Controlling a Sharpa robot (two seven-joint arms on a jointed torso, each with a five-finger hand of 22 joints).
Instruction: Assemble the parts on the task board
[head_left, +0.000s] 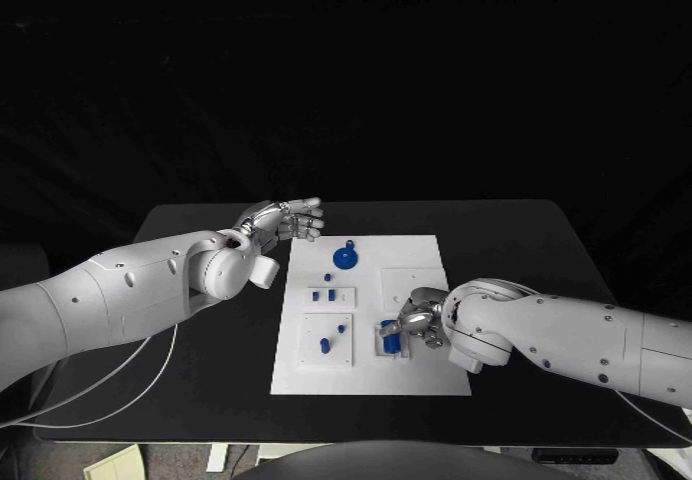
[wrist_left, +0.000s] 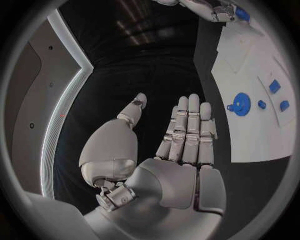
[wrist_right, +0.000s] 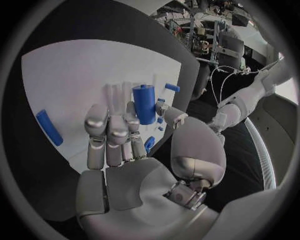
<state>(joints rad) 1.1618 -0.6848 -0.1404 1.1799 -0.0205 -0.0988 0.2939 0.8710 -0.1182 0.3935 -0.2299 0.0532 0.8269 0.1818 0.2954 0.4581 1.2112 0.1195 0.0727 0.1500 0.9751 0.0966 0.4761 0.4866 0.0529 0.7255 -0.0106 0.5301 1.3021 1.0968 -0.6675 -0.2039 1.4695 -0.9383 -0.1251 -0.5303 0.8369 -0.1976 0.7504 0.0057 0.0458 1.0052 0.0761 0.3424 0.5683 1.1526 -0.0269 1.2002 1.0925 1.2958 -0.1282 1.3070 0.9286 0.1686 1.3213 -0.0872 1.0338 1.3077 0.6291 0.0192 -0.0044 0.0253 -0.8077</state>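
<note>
The task board (head_left: 418, 380), a white plate, lies in the middle of the black worktop (head_left: 534, 230), and the blue parts are spread over it. A round blue part with a knob (head_left: 345, 257) sits toward the board's 12 o'clock end; two small blue pieces (head_left: 326, 295) lie side by side on a raised white tile just below it, and another small piece (head_left: 326, 344) lies on a second tile toward 7 o'clock. Near the board's middle, at the right hand's fingertips, a blue cylinder (head_left: 389, 338) lies on its side. The right hand (head_left: 421, 318) reaches over the board from 4 o'clock; its fingers (wrist_right: 109, 131) are curled and side by side, just beside the cylinder, and whether they touch it I cannot tell. The left hand (head_left: 284, 219) hovers off the board's far left corner, at 11 o'clock, fingers straight and released, holding nothing. Beyond the worktop the room is dark.
</note>
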